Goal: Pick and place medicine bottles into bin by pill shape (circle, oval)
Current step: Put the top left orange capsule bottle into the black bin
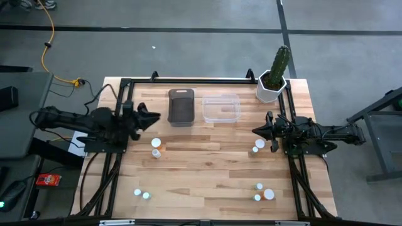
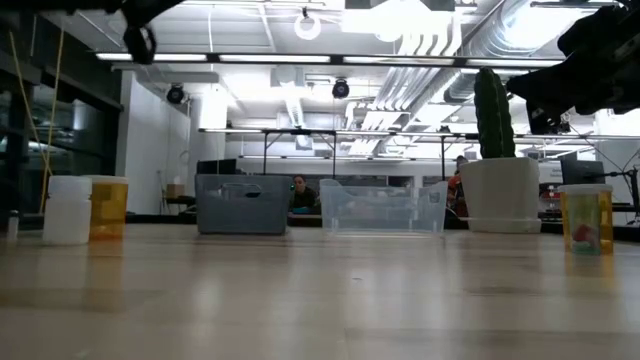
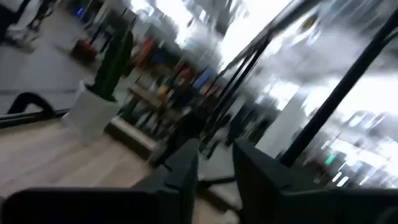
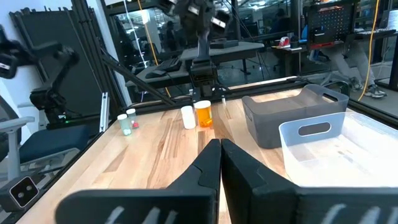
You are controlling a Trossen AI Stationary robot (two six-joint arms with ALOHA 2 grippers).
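The left hand (image 1: 152,117), fingers slightly parted and grasping nothing, hovers beside the grey bin (image 1: 181,107) with two medicine bottles (image 1: 156,147) on the surface just below it, while the right hand (image 1: 257,130) waits clenched near another bottle (image 1: 258,147).

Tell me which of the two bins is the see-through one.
The clear bin, nearer the cactus pot; its neighbour, the dark grey bin, is opaque.
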